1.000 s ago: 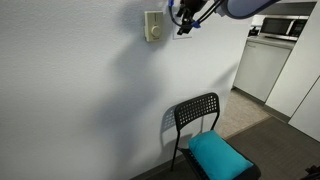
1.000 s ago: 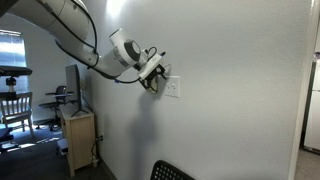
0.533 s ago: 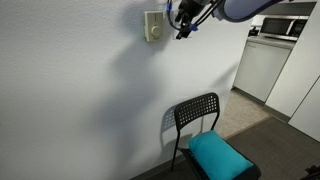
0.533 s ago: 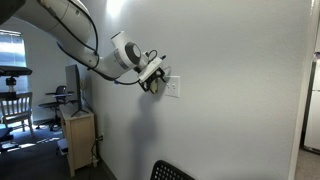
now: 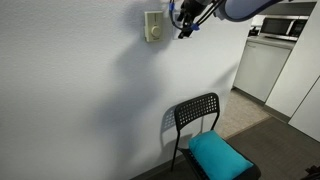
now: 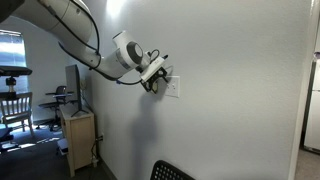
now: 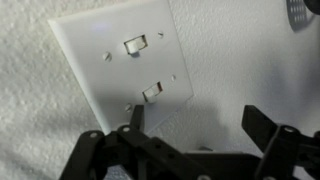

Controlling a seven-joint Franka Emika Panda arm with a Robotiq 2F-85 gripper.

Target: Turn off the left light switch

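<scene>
A white two-gang wall plate (image 7: 125,60) fills the upper left of the wrist view, which is rotated. It carries two small white toggles, one (image 7: 135,44) above the other (image 7: 153,92). I cannot tell which of them is the left light switch. My gripper (image 7: 200,125) is open, with one fingertip just below the lower toggle and the other over bare wall. In an exterior view my gripper (image 5: 185,22) hides the plate. In an exterior view my gripper (image 6: 157,80) sits at the edge of the plate (image 6: 175,89).
A cream plate with a round knob (image 5: 153,26) is on the wall beside my gripper. A black chair (image 5: 197,112) with a teal cushion (image 5: 220,156) stands below against the wall. Kitchen appliances (image 5: 265,60) stand beyond. A wooden cabinet (image 6: 79,140) stands by the wall.
My gripper has shifted very slightly along the wall at the plate. It stays open.
</scene>
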